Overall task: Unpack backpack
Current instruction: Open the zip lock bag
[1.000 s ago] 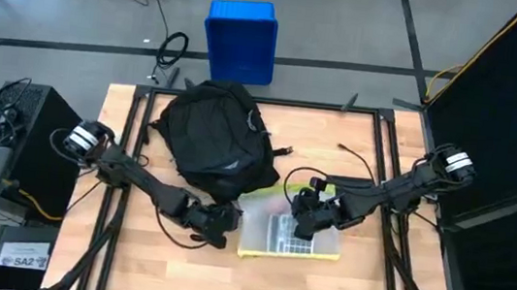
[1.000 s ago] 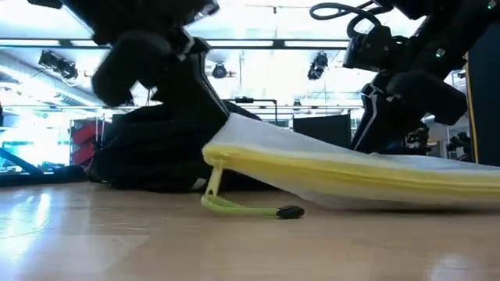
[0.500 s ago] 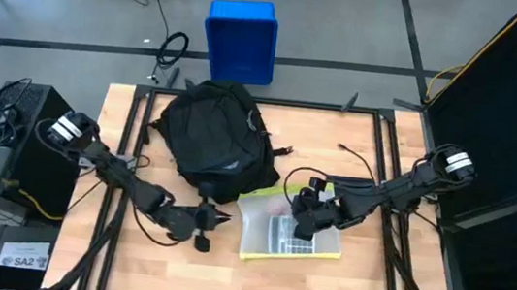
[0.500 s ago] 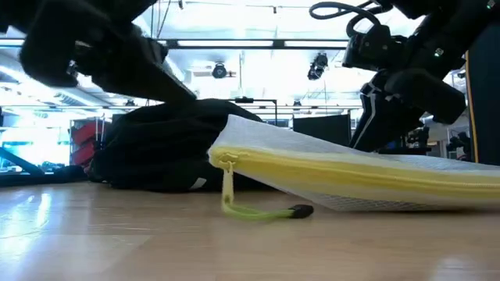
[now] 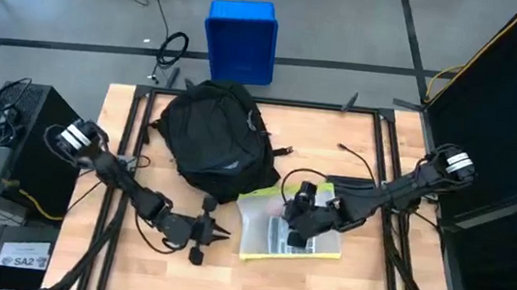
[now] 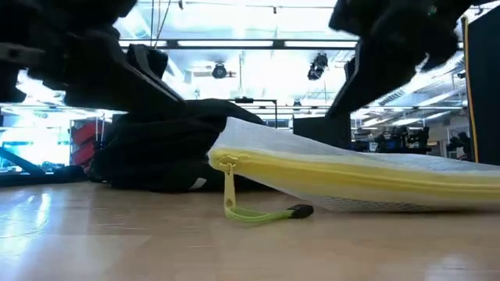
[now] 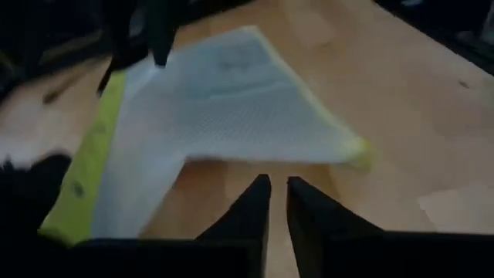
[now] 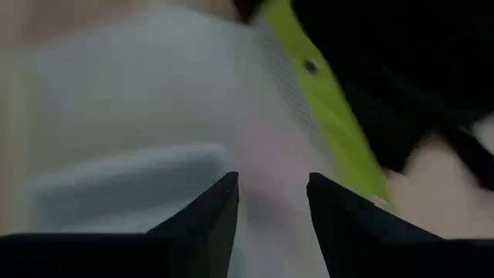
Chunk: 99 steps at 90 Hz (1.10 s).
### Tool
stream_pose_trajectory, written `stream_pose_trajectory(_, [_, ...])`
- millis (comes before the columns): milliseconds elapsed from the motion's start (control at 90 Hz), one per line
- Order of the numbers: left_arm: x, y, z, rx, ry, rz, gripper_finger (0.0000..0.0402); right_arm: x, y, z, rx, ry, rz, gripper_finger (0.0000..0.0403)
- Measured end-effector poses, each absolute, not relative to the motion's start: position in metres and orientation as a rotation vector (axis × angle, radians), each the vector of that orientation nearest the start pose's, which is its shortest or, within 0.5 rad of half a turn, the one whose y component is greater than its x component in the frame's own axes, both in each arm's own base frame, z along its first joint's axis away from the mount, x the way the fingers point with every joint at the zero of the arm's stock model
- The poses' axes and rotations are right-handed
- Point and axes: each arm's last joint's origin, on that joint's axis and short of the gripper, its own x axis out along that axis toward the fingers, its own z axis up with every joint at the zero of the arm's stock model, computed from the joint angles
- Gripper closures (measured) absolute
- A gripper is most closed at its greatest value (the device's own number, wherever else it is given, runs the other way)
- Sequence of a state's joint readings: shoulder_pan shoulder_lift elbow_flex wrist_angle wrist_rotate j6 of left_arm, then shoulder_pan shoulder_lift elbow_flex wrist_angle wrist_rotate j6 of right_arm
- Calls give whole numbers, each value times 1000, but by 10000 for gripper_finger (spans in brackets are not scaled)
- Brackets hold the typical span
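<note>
The black backpack (image 5: 210, 140) lies at the table's far middle. A white mesh pouch with a yellow zip edge (image 5: 292, 239) lies to the right of it and nearer the front. In the low view the pouch's raised zip corner (image 6: 223, 156) sits up by the backpack (image 6: 156, 156), and its pull tab hangs to the wood. My left gripper (image 5: 222, 232) hovers just left of the pouch, its fingers a narrow gap apart, pointing at the pouch (image 7: 216, 108). My right gripper (image 5: 290, 229) hangs open above the pouch (image 8: 131, 139).
A blue crate (image 5: 241, 38) stands on the floor beyond the far edge. A thin black cable (image 5: 347, 153) lies on the table's far right. Bare wood (image 5: 223, 283) runs along the near edge.
My left gripper has drawn back from the pouch's left edge toward the table's left and near edges. My right gripper has risen off the pouch. The pouch's zip pull has swung a little and its end still lies on the wood.
</note>
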State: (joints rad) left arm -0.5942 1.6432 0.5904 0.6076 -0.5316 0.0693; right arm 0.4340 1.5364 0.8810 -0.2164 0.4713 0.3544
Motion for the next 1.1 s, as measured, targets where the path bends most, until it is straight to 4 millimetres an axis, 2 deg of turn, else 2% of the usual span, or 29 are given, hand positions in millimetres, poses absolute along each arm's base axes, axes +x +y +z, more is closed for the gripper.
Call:
stream_pose_trajectory(289, [275, -178, 136, 580, 382, -14, 381, 276, 148, 204, -40, 635, -4, 270])
stream_pose_trajectory(422, [277, -182, 131, 637, 417, 30, 385, 274, 156, 207, -36, 603, 13, 268])
stream_pose_trajectory(600, [273, -188, 129, 676, 426, -6, 376, 270, 166, 210, -10, 567, 41, 271])
stream_pose_trajectory(833, [267, -195, 130, 786, 415, -30, 318, 267, 178, 207, 17, 548, 52, 260])
stream_pose_trajectory(1100, [277, -201, 132, 896, 410, -3, 226, 278, 190, 178, -15, 571, 80, 237])
